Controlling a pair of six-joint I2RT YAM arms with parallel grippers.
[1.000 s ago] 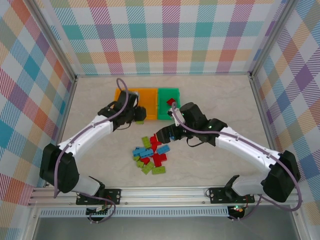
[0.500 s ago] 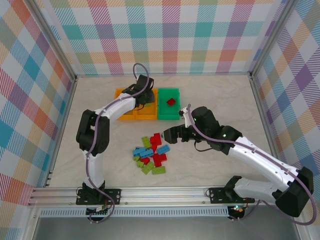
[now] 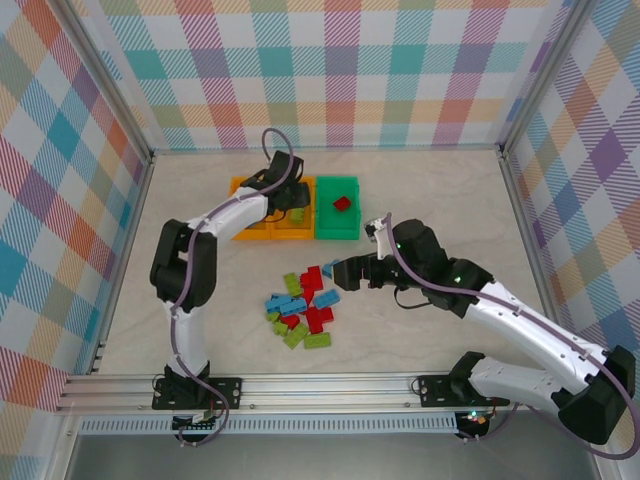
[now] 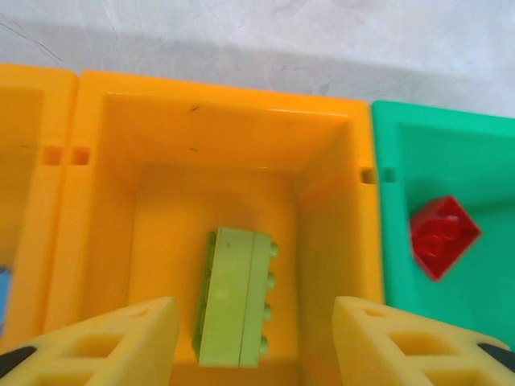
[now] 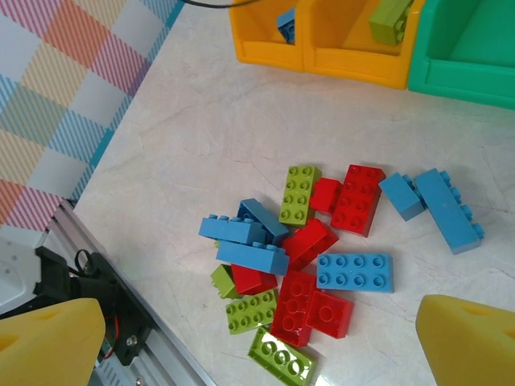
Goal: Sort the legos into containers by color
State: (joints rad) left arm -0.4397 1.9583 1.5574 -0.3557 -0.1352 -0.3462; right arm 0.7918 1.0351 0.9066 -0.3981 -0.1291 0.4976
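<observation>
The left gripper (image 4: 256,334) stands open above the middle orange bin (image 4: 334,233), with its 2 fingers apart and holding nothing, and 1 lime green brick (image 4: 237,297) lies on its side on the floor of this bin. Beside it, the green bin (image 4: 402,145) holds 1 red brick (image 4: 442,236), and the left orange bin (image 5: 265,47) holds a blue brick (image 5: 286,20). The right gripper (image 3: 342,272) is wide open and empty over the pile of legos (image 5: 306,257), which lies loose on the desk (image 5: 201,121) near the 3 bins.
</observation>
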